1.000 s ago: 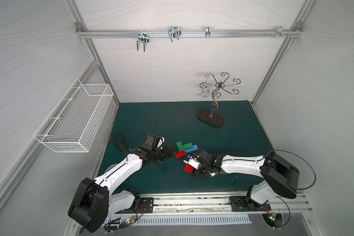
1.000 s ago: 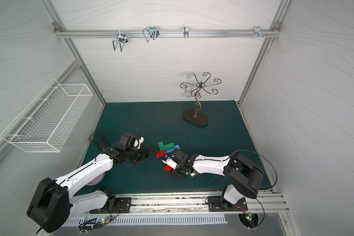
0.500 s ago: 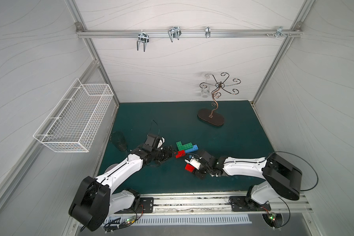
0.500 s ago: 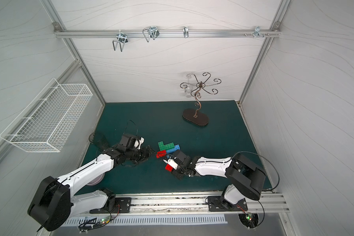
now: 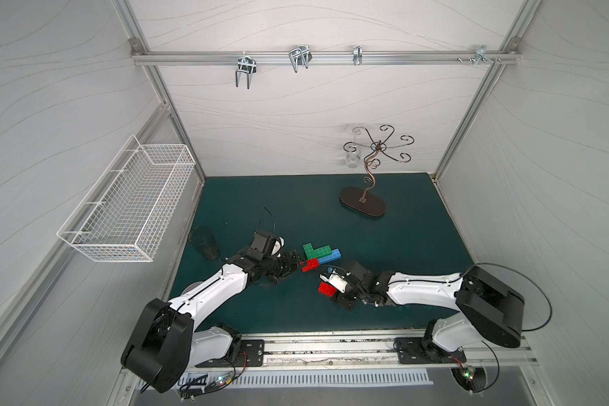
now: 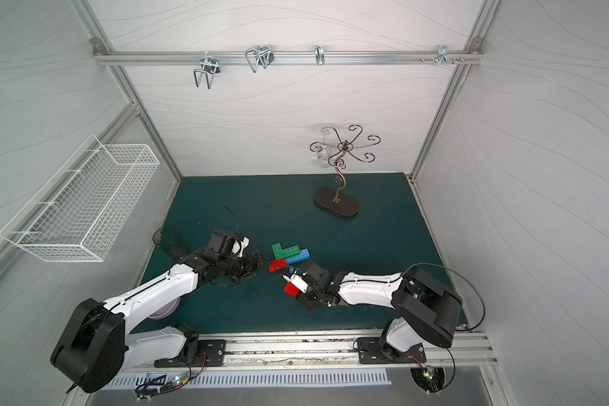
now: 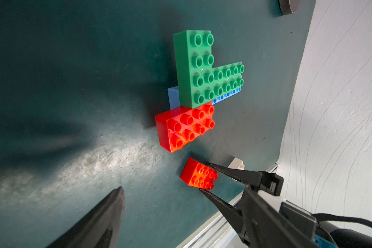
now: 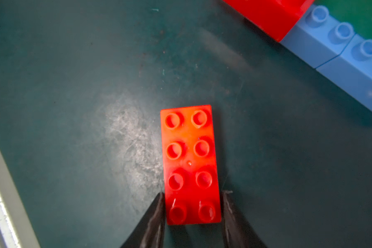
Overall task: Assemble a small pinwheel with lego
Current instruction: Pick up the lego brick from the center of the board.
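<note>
**Red brick pinched short of the part-built pinwheel**

Red plastic sits between the tips of the right gripper [image 8: 193, 193]. They press on both long sides of the loose red brick [image 8: 190, 165] at one end, leaving most of its studs clear. That end grip probably leaves the free end able to reach over the stack. The brick lies studs-up on the mat [image 5: 401, 263], just apart from the pinwheel [image 7: 202, 81] on its red side.

The pinwheel is only partly made. Two green bricks [image 7: 193, 64] form an L on top of the blue bricks [image 8: 341, 53], and one joined red brick [image 7: 187, 126] butts against the green at a corner.

The left gripper [image 5: 293, 266] hovers just beside that joined red brick, on the side away from the blue. Its jaws are spread wide and grip nothing, likely placed to steady the stack during pressing.

A white brick [image 7: 236, 163] lies beyond the loose red one, farther from the pinwheel, so the centre piece seems unplaced.
</note>
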Robot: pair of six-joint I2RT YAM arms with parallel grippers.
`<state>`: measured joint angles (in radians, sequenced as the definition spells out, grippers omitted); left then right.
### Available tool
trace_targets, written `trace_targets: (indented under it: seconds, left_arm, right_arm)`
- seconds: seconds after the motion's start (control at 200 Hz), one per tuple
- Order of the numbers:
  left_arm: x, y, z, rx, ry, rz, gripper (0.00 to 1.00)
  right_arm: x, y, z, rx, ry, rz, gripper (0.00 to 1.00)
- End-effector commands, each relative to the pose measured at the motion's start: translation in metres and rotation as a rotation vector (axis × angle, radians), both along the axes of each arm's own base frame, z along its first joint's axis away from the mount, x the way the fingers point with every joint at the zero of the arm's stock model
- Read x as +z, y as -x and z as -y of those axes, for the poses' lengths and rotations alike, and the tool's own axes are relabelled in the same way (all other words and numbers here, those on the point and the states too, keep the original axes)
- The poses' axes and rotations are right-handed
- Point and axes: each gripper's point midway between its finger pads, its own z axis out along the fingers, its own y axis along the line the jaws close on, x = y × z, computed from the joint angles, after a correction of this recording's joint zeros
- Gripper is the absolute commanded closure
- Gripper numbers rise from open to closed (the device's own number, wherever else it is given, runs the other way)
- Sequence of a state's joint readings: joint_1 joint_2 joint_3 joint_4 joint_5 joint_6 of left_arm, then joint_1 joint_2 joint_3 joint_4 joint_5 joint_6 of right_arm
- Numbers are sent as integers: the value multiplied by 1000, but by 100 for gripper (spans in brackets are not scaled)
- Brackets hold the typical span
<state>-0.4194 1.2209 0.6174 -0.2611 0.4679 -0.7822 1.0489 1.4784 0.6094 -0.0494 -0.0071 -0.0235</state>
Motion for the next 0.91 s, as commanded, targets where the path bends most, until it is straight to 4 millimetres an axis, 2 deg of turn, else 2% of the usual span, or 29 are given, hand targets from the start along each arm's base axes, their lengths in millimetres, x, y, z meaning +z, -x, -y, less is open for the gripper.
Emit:
trace_targets:
  seconds: [0.0,0.055,0.085,0.115,0.305,0.395,0.415,0.43,0.54,0.6,0.68,0.745,0.9]
  left_arm:
    - [4,-6,4,-3,24,23,9]
    - [2,-6,4,-4,23,19,9]
    - [2,-6,4,-3,22,17,9]
    - [1,-7,4,1,24,15,9]
    - [4,-10,6,7,36,29,8]
    - [7,-14,12,-18,54,33,8]
    - [8,-15,15,-30,58,30,1]
    - [7,-15,16,-37,60,26,0]
    - [9,-19,23,-75,69,25,0]
    - [11,-23,20,-83,29,42,0]
    - [14,-30,18,-78,4,62,0]
    - [17,-36,26,-97,28,78,0]
    - [6,-48,37,-113,45,39,0]
  right_arm:
    - [-4,4,5,4,22,-10,59]
    - [-2,3,5,3,16,-1,63]
    - [-1,2,5,3,12,-1,70]
    - [2,3,3,9,6,-4,72]
    - [24,0,-5,-1,-30,-10,74]
    - [34,-9,-1,-63,-29,-5,75]
    - [38,-11,-1,-79,-29,-8,75]
    - [40,-12,-1,-87,-31,-10,75]
    - [56,-22,2,-189,-24,-21,77]
    - [62,-28,1,-237,-16,-26,79]
    - [62,-37,3,-301,8,-16,79]
    - [57,-43,3,-332,19,-18,80]
    - [50,-57,-1,-375,22,1,85]
